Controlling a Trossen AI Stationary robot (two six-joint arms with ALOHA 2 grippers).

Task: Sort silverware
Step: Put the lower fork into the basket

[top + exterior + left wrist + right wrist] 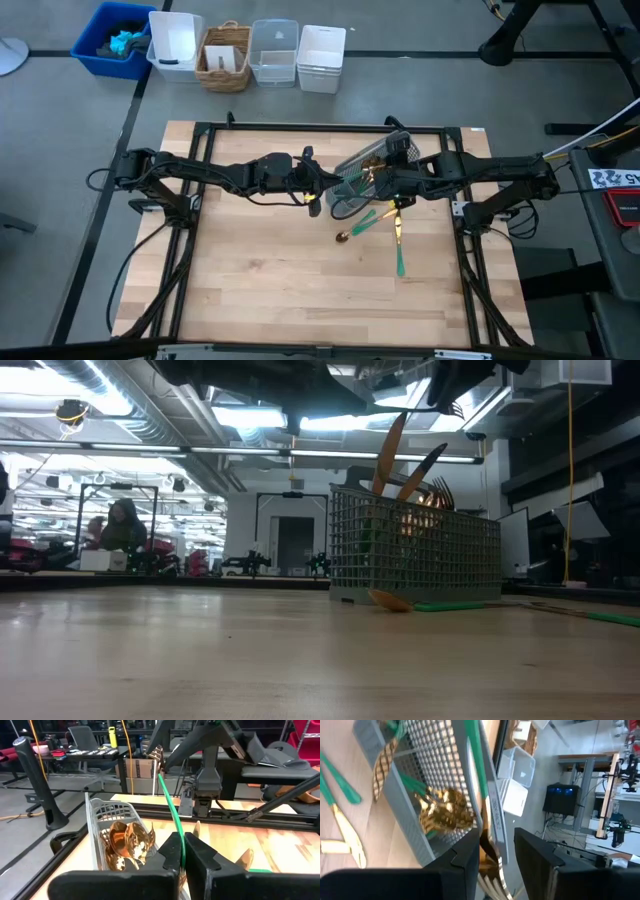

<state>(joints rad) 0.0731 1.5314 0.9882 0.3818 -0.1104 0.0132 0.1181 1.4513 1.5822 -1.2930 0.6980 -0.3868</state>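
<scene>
Above the table [260,270], left hand [181,851] pinches a fork's handle [170,805].

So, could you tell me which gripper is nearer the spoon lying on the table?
Left. The right gripper hangs over the caddy; the left gripper sits a little nearer the spoon.

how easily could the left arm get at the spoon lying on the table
Probably not straight away: the left gripper is shut on a teal-handled utensil, so it would need to drop that first. The spoon itself lies on open table nearby, uncovered; the right gripper sits over the caddy.
</scene>
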